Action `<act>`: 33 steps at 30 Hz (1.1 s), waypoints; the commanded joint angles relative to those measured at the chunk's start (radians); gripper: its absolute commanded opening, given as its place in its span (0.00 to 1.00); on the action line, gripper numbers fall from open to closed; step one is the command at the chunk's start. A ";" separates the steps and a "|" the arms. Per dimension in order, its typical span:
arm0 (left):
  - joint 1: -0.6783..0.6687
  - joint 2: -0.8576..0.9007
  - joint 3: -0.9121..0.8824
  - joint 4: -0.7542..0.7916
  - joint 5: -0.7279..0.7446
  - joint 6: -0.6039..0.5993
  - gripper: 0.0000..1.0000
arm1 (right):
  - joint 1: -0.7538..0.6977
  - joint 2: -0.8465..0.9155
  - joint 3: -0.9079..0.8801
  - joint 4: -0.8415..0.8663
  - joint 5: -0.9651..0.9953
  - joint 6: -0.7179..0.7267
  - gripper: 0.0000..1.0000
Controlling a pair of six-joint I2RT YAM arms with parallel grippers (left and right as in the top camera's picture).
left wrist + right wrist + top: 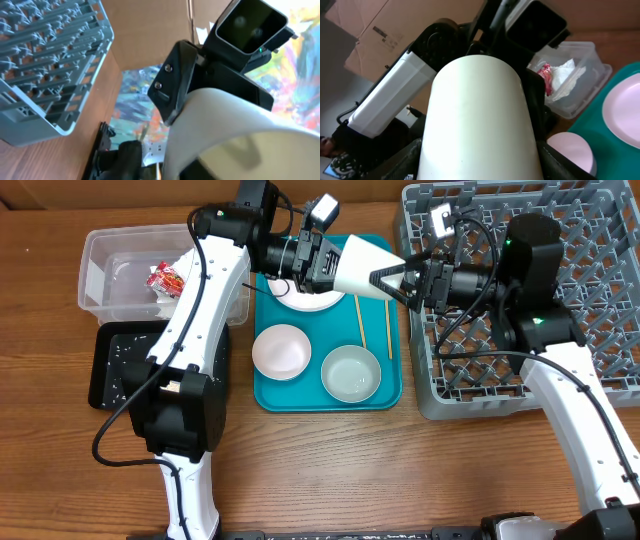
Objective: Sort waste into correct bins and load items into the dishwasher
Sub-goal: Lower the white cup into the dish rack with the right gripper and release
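The small white cup [362, 262] hangs on its side above the teal plastic tray [395, 395], between both arms. The left gripper [332, 265] is opening at its wide end, and the right gripper [392, 280] has a finger either side of the narrow end (whether these press, I cannot tell). The large grey pegged plastic dish rack [600, 290] stands just to the right of the teal tray. In the clear rectangular plastic tub [100, 250] lie two bits of waste: the red crinkled wrapper [165, 280] and the crumpled white napkin [567, 72].
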 commanded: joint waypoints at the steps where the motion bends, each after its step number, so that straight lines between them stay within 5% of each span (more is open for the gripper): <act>1: 0.018 -0.010 0.020 0.030 -0.021 -0.006 0.39 | -0.060 -0.005 0.008 -0.024 -0.006 -0.005 0.62; 7: 0.070 -0.010 0.020 0.094 -0.060 -0.007 0.50 | -0.211 -0.010 0.008 -0.220 0.020 -0.011 0.58; 12: 0.111 -0.010 0.021 0.095 -0.340 0.064 0.62 | -0.261 -0.082 0.043 -0.542 0.229 -0.169 0.57; 18: 0.117 -0.010 0.021 0.069 -0.612 0.064 0.60 | -0.164 -0.136 0.187 -0.978 0.800 -0.209 0.57; 23: 0.108 -0.010 0.021 0.026 -0.780 0.065 0.60 | -0.071 -0.126 0.206 -1.154 1.115 -0.107 0.57; 33: 0.082 -0.011 0.069 -0.085 -1.101 0.090 0.47 | -0.040 0.070 0.205 -1.245 1.184 -0.065 0.57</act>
